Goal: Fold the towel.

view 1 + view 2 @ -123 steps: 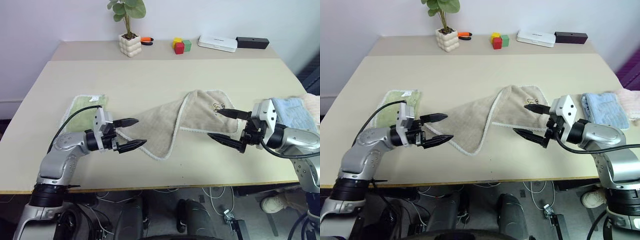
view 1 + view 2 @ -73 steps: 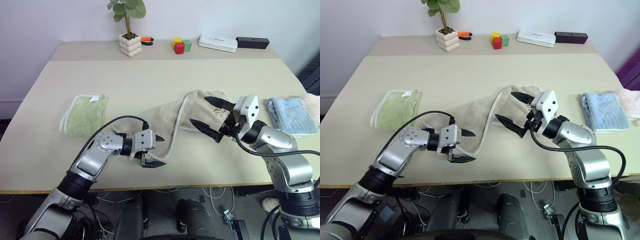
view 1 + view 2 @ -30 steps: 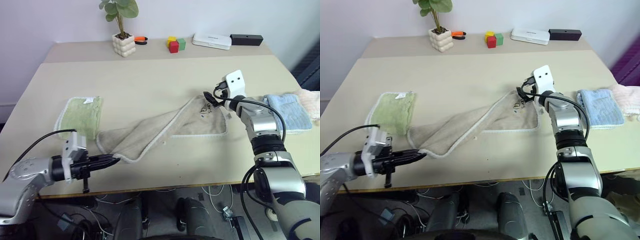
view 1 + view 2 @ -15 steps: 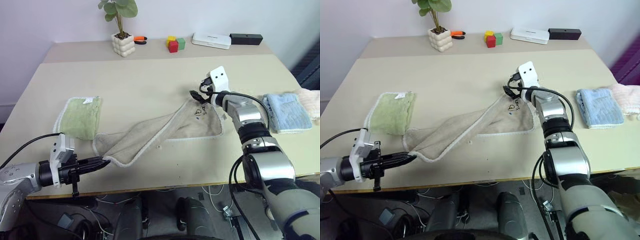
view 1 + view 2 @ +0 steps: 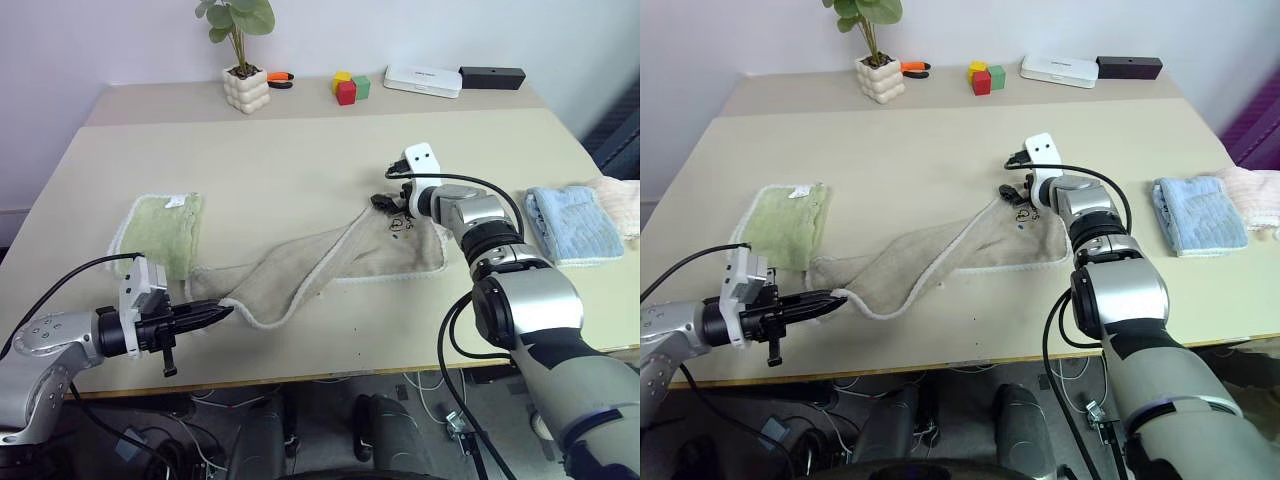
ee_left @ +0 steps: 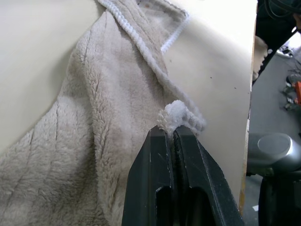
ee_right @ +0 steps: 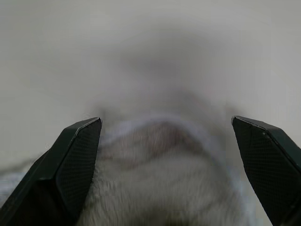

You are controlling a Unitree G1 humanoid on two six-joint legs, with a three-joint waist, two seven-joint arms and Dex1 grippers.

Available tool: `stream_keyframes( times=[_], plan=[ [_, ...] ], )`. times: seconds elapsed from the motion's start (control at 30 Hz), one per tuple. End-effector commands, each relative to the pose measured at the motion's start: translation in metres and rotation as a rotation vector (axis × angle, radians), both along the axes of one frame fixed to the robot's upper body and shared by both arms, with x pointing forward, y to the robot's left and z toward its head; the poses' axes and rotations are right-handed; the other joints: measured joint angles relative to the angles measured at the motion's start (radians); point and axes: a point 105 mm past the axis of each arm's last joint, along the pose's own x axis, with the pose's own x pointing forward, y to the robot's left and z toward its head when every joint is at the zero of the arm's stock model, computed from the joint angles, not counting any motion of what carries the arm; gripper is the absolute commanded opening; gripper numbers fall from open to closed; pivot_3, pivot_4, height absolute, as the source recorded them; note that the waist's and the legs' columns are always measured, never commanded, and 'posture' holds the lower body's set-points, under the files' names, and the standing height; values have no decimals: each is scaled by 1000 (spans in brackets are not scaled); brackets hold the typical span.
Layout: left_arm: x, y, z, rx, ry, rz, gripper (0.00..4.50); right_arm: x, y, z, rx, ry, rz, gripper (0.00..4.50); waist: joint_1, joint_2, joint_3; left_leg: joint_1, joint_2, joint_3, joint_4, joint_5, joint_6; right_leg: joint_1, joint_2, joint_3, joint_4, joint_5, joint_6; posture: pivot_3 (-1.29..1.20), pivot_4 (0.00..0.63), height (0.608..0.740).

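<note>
The table (image 5: 300,150) carries the same things as before, and the towel (image 5: 330,265) lies across its middle as a long twisted band, running from the near left edge up to the embroidered corner at the right. A second ago that band reached lower and further left; now its near-left end is bunched into a tighter fold closer to the green towel (image 5: 160,230), which has not shifted. The light blue towel (image 5: 570,222) stays folded at the right edge.

My right gripper (image 5: 385,197) has moved only a little since a second ago and still sits at the towel's far right corner, just by the dark embroidered mark (image 5: 402,221). Its fingers (image 7: 75,160) are spread wide, with the towel's corded corner lying between them but not yet caught.

My left gripper (image 5: 215,313) holds near the table's front left edge, little changed over the last second. Its fingers (image 6: 157,160) are pressed together on the whitish corded edge of the towel's near corner, pinching a small tuft of it.
</note>
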Motion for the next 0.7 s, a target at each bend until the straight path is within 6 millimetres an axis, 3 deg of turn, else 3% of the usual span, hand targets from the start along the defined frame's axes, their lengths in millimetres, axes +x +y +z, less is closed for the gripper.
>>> stream_keyframes(
  times=[0.03, 0.13, 0.4, 0.53, 0.7],
  plan=[
    [1, -3, 4, -1, -36, -7, 19, 0, -7, 6, -21, 11, -8, 4500, 0, 0, 0, 0, 0, 0, 0, 0, 0, 0, 0, 0, 0, 0, 0, 0, 150, 740],
    [3, -5, 3, 0, -49, -6, 0, -2, -7, -1, -20, 38, -7, 3821, 0, 0, 0, 0, 0, 0, 0, 0, 0, 0, 0, 0, 0, 0, 0, 0, 150, 740],
    [6, -4, 2, 17, -60, -5, 0, 1, -4, 5, 2, 4, -14, 49, 6, 0, 0, 0, 0, -1, 0, 0, 0, 1, 0, 0, 0, 0, 0, 0, 150, 740],
    [13, -3, 4, 28, -107, 18, 0, 4, -3, 17, 30, -66, 2, 49, 3, 0, 0, 0, 0, -1, 0, 0, 0, 1, 0, 0, 0, 0, 0, 0, 150, 740],
    [53, 12, 30, 27, -329, 177, 0, 8, -23, 57, 208, -263, -37, 49, 8, 0, 0, 0, -1, 0, 0, 0, 0, 1, 0, 0, 0, 0, 0, 0, 150, 740]
  ],
)
